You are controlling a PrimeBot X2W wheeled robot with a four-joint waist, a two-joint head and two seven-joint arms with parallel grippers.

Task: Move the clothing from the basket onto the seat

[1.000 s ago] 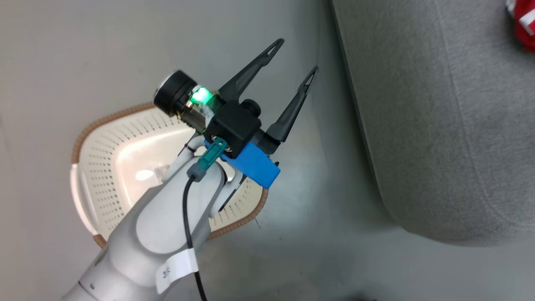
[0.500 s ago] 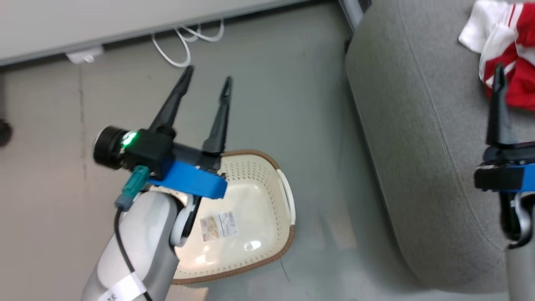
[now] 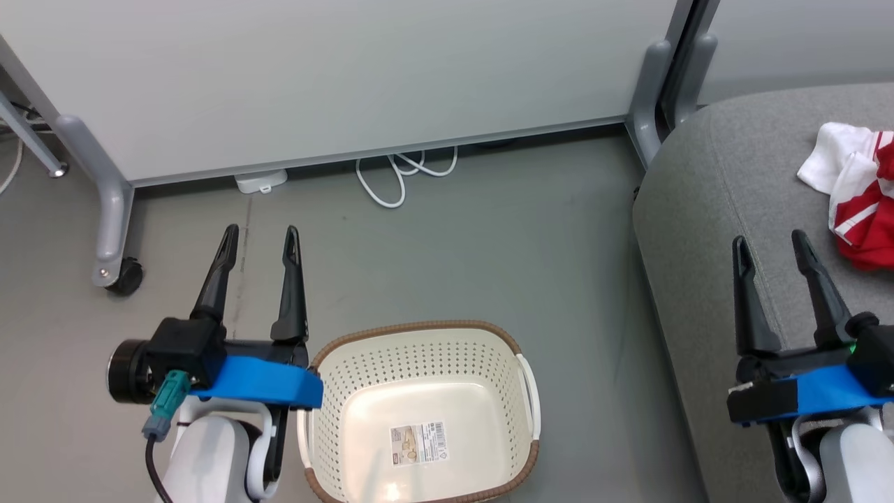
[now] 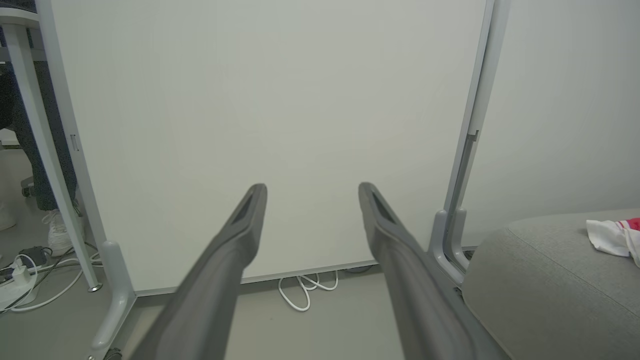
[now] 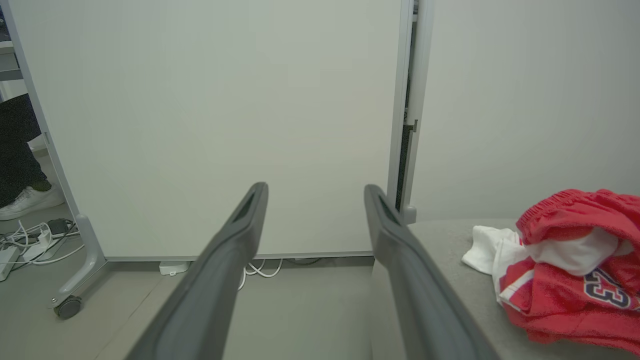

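Note:
The red and white clothing [image 3: 860, 209] lies bunched on the grey seat [image 3: 719, 209] at the right; the right wrist view shows its dark printed number on the clothing [image 5: 575, 280]. The cream basket [image 3: 419, 412] with its brown rim stands on the floor at the bottom middle, holding nothing but a label on its bottom. My left gripper [image 3: 260, 237] is open, raised just left of the basket. My right gripper [image 3: 768, 248] is open over the seat's front part, left of the clothing. Both sets of fingers [image 4: 240, 235] [image 5: 245, 225] hold nothing.
A white partition [image 3: 335, 77] on grey wheeled legs [image 3: 112, 230] stands behind the basket, with white cables [image 3: 398, 175] and a power adapter [image 3: 260, 180] at its foot. A person's shoe [image 5: 27, 200] shows beyond the panel's left edge. Grey floor [image 3: 489, 237] lies between basket and seat.
The head camera has swung and risen, bringing the partition, whole basket and right gripper into view. My left arm has drawn back from over the basket to its left side, still open.

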